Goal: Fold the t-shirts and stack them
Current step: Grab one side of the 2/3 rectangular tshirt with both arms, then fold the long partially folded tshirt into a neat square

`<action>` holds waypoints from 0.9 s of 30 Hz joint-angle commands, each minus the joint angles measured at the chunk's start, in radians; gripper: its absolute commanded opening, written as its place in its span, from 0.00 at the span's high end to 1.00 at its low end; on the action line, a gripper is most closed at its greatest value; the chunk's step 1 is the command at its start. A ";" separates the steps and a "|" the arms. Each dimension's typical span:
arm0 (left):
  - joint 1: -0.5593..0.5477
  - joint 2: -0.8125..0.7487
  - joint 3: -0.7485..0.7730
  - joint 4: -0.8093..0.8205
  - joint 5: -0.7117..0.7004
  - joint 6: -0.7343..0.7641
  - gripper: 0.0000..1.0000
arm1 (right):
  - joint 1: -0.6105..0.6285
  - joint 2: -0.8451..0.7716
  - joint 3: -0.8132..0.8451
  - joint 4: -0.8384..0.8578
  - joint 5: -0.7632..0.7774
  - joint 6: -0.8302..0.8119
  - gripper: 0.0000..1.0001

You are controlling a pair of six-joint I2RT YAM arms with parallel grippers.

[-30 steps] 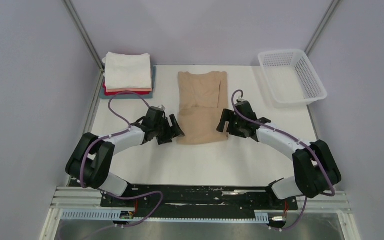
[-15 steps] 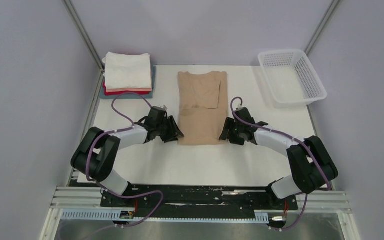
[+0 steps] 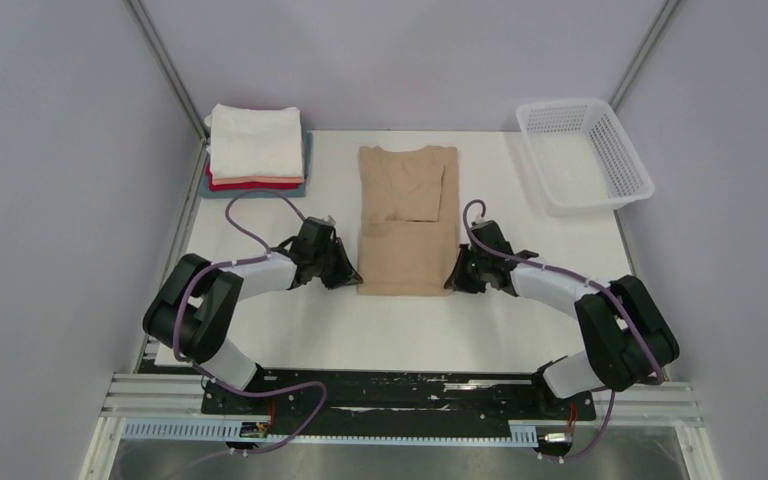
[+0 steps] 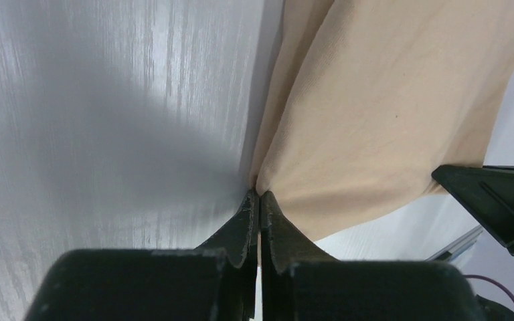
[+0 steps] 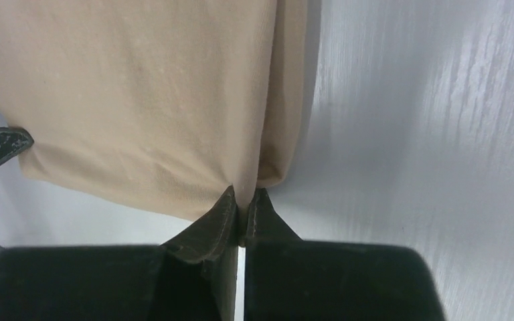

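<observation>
The tan t-shirt lies flat in the middle of the table, folded lengthwise into a narrow strip, collar at the far end and hem at the near end. The left end effector sits low at the strip's near-left corner. In the left wrist view its fingers are pressed together, with the folded edge of the cloth pinched at their tips. The right end effector sits at the near-right corner. In the right wrist view its fingers are closed to a thin slit, with the cloth's edge caught between the tips. The stack of folded t-shirts rests at the far-left corner of the table, cream-white on top. A white mesh basket stands at the far right.
</observation>
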 commanded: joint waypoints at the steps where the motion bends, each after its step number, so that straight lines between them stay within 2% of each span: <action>1: -0.030 -0.106 -0.084 -0.049 -0.046 0.014 1.00 | -0.001 -0.086 -0.040 -0.065 -0.103 -0.038 1.00; 6: -0.095 -0.280 -0.170 -0.125 -0.091 0.014 1.00 | 0.003 -0.184 -0.084 -0.096 -0.301 -0.039 1.00; 11: -0.144 -0.533 -0.227 -0.257 -0.028 0.004 1.00 | 0.006 -0.375 -0.110 -0.271 -0.423 -0.063 1.00; 16: -0.151 -0.799 -0.233 -0.359 0.028 -0.022 1.00 | 0.011 -0.515 -0.067 -0.377 -0.548 -0.090 1.00; 19: -0.151 -0.851 -0.191 -0.372 0.027 -0.026 1.00 | 0.007 -0.526 -0.010 -0.398 -0.529 -0.107 1.00; 21: -0.152 -0.852 -0.145 -0.376 -0.031 -0.016 1.00 | -0.003 -0.509 0.045 -0.397 -0.489 -0.117 1.00; 24: -0.147 -0.804 -0.060 -0.352 -0.119 0.006 1.00 | -0.028 -0.452 0.142 -0.394 -0.408 -0.142 1.00; 27: -0.118 -0.719 0.034 -0.330 -0.150 0.043 1.00 | -0.077 -0.382 0.227 -0.371 -0.404 -0.155 1.00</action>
